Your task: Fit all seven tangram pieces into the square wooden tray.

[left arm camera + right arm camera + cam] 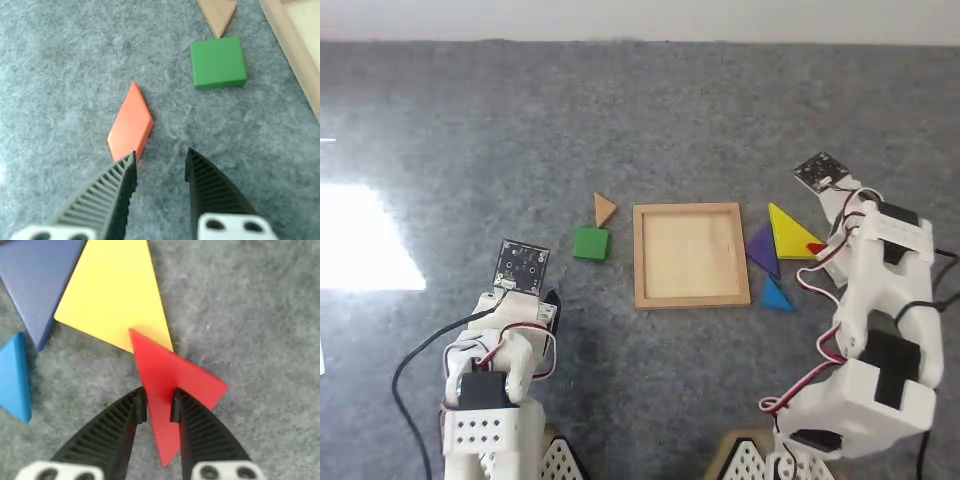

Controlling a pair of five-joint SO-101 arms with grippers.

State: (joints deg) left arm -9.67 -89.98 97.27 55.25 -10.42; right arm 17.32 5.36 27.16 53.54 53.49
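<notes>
The square wooden tray (690, 255) lies empty at mid-table. Left of it sit a green square (591, 243) and a tan triangle (604, 208). An orange parallelogram (131, 122) lies flat on the mat, its near tip by one finger of my open left gripper (161, 162), with nothing between the fingers. Right of the tray lie a purple triangle (764, 250), a yellow triangle (790, 232) and a blue triangle (777, 294). My right gripper (158, 402) is shut on a red triangle (170, 380), which is tilted and overlaps the corner of the yellow triangle (117, 295).
Grey felt mat covers the table. The tray's rim (295, 45) runs beside the green square (218, 62) in the left wrist view. Open mat lies beyond the tray and to the far left, where a bright glare patch (360, 240) sits.
</notes>
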